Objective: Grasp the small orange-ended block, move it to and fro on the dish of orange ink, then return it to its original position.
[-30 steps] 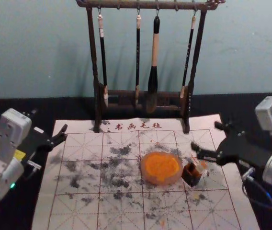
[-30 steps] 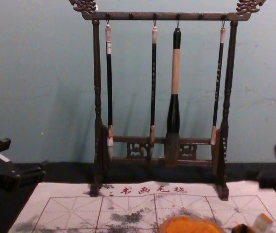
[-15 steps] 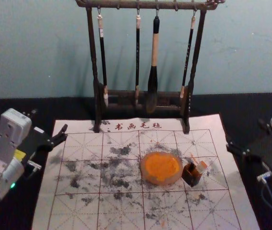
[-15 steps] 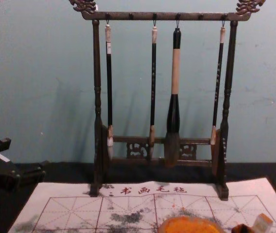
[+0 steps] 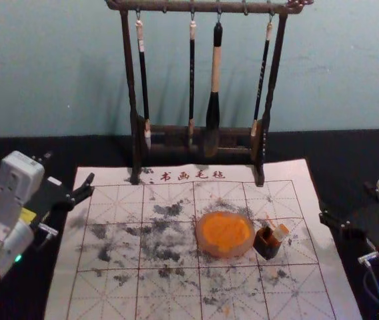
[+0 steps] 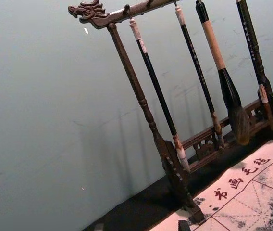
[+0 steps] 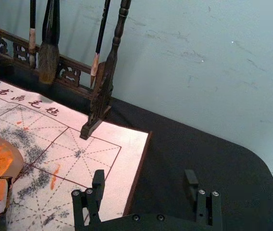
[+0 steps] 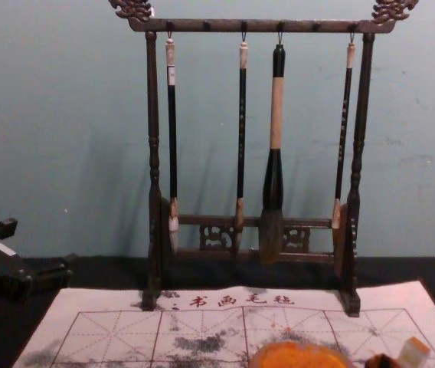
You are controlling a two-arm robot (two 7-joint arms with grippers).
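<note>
Our black-topped table (image 5: pixel 349 148), spread with a pale mat (image 5: pixel 299 300).
We see red-lined squares, dark smudges and a row of characters along the mat's far edge, where the front feet of the dark wooden rack (image 8: pixel 154 115) stand.

Dish (image 5: pixel 224 231) and box (image 5: pixel 265 248) perhaps touching, open mat (image 5: pixel 119 237) leftward, 4 brushes (image 5: pixel 213 113) behind

Faint shadows streak the dimly lit wall (image 5: pixel 349 73).

we count four hanging brushes (image 5: pixel 215 73), one rack (image 8: pixel 153 92), one mat (image 5: pixel 313 300), four printed characters (image 5: pixel 181 176), one dish (image 5: pixel 226 253), one orange-ended block (image 5: pixel 281 232), one small dark box (image 5: pixel 266 248), one counter (image 5: pixel 349 144). grippers, we get two: one left gripper (image 5: pixel 69 168), one right gripper (image 5: pixel 344 202).
</note>
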